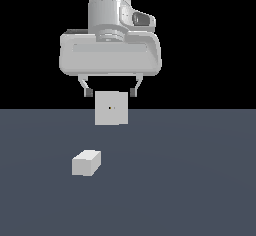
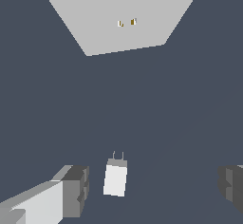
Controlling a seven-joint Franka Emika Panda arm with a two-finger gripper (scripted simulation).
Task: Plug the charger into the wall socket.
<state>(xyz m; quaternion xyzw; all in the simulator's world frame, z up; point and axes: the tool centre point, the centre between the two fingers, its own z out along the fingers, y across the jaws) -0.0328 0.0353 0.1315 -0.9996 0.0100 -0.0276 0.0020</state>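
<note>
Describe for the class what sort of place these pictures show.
Most likely a bare simulated test scene: a flat slate-grey floor under a black void, holding only a small off-white block charger, an upright off-white square socket panel and a grey gripper.

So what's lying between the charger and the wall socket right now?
Nothing: the wrist view shows only bare floor between the charger and the wall socket.

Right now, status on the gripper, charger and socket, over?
Gripper open, empty, above the floor. Charger loose on the floor, ungrasped. Wall socket upright beyond it. Nothing between them.
</note>
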